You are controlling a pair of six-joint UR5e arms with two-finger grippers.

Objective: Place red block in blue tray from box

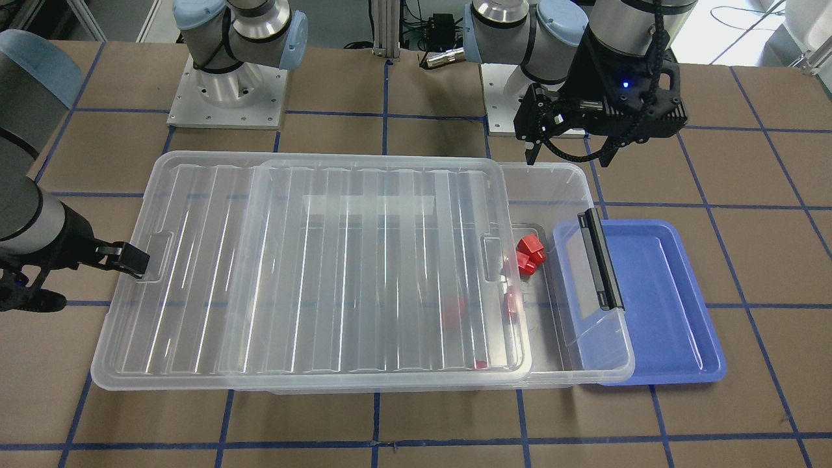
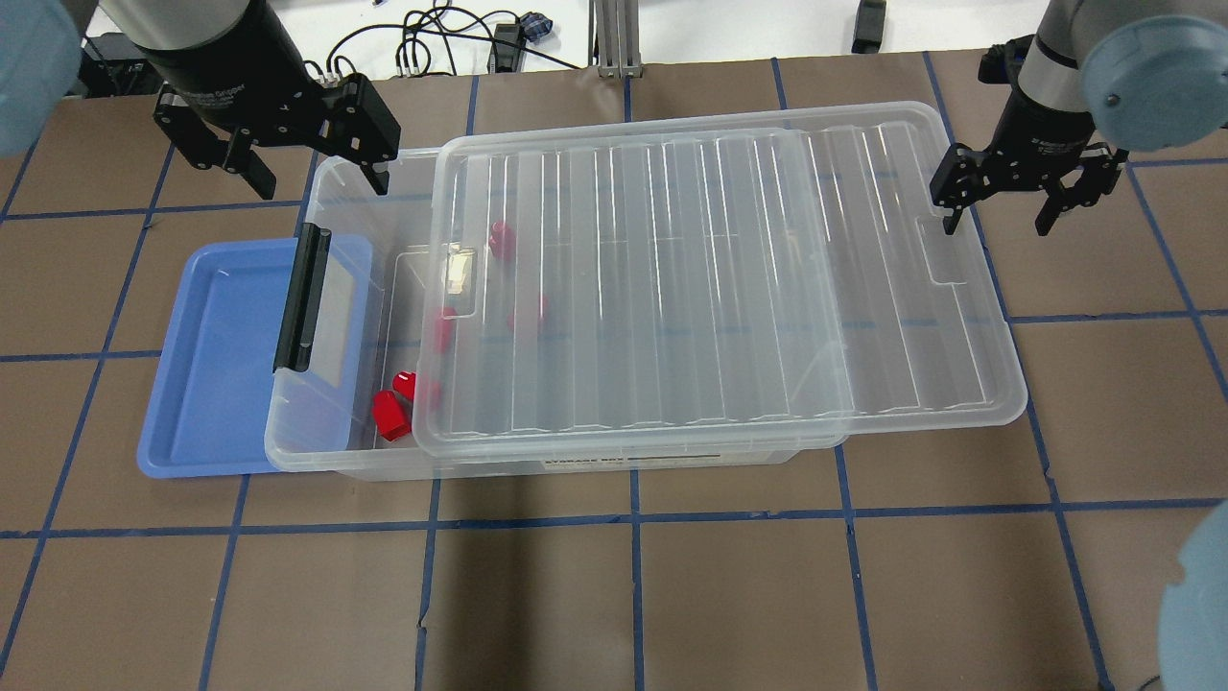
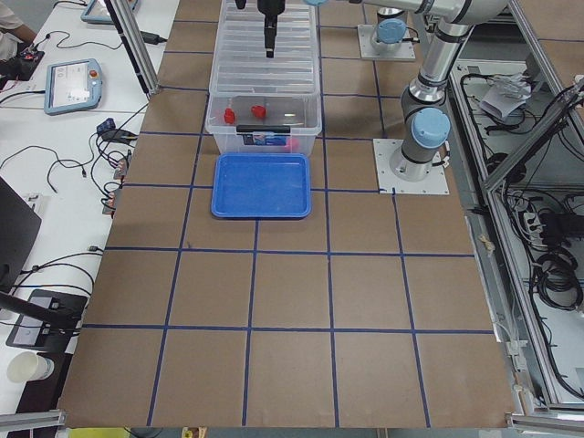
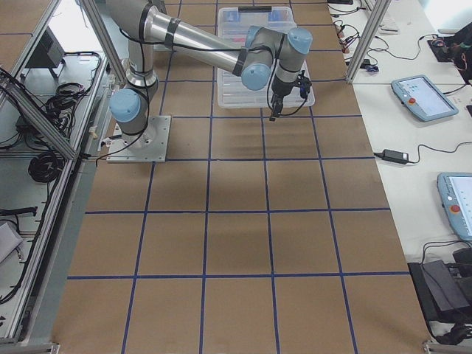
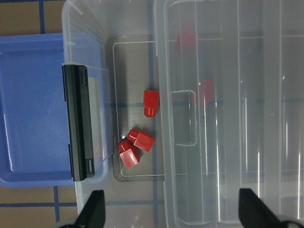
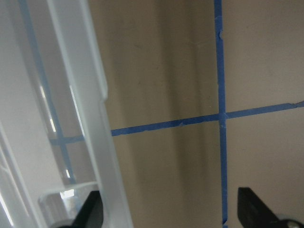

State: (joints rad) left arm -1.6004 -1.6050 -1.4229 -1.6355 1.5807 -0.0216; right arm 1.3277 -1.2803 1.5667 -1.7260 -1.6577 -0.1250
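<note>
Step, I judge: reach before pick. Clear lid [image 2: 720,288] offset, box [image 2: 331,459] open at end beside blue tray [image 2: 211,384]. In opening, on box floor, red block [image 5: 151,103], just beside lid edge. Over opening, left tool [image 2: 309,178] spread, empty; right tool [image 2: 998,216] spread, empty, at lid far end. Next: lower left tool astride red block, clear of lid.

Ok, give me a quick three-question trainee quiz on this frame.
1. True or false: the blue tray is empty.
2. The lid on the box is: A fully shut; B offset, leaving the latch end uncovered; C removed entirely.
3. Which gripper hangs nearest the uncovered red blocks?
Key: 1 true; 2 B; 3 the left gripper, open.
</note>
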